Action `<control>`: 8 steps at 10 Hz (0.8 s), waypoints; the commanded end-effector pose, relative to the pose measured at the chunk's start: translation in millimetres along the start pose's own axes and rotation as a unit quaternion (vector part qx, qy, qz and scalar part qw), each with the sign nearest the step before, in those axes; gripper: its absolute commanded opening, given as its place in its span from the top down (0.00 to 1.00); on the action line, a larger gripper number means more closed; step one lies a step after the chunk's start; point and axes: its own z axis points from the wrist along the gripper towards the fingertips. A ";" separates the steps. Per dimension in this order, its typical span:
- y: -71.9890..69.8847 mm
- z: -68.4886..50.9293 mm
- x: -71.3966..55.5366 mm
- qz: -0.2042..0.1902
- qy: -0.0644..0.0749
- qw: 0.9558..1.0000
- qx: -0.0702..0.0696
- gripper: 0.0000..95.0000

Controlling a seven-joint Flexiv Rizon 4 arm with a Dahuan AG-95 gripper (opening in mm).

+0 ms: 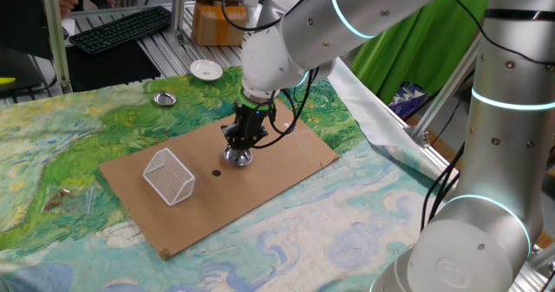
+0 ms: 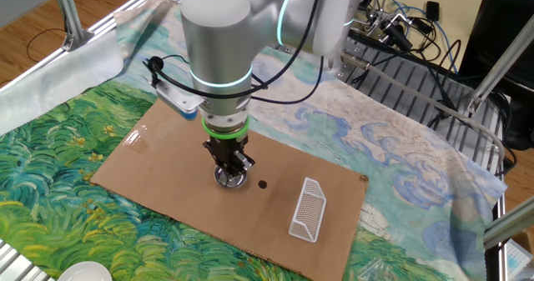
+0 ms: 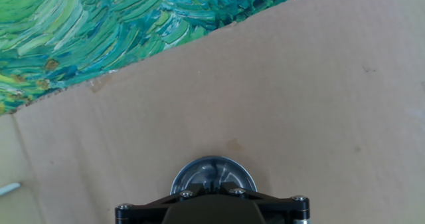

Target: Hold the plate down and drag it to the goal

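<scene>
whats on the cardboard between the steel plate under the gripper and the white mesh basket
Only a tiny black dot on otherwise bare cardboard, between the plate and the basket. Both fixed views show it; the hand view doesn't.

A cloth printed with swirling green and blue brushstrokes [image 1: 52, 145] covers the bench, and a flat sheet of brown cardboard [image 1: 286, 166] lies on it. Behind the bench stand aluminium frame rails [image 1: 178, 10], a black keyboard [image 1: 121, 28] on a dark surface and a cardboard box [image 1: 217, 23]. A bright green sheet [image 1: 408, 45] hangs at one side. Across the bench, tangled cables [image 2: 400, 35] cross metal slats, and wooden flooring [image 2: 33, 22] shows beyond. The light is even and bright.
</scene>
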 end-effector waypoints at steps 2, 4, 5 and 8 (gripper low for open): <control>8.3 0.6 2.2 0.009 -0.001 1.000 0.000 1.00; 17.5 -1.7 5.6 0.019 0.000 1.000 -0.001 1.00; 22.9 0.0 7.6 0.024 -0.001 1.000 -0.001 1.00; 31.7 2.2 11.1 0.033 -0.002 0.999 -0.002 1.00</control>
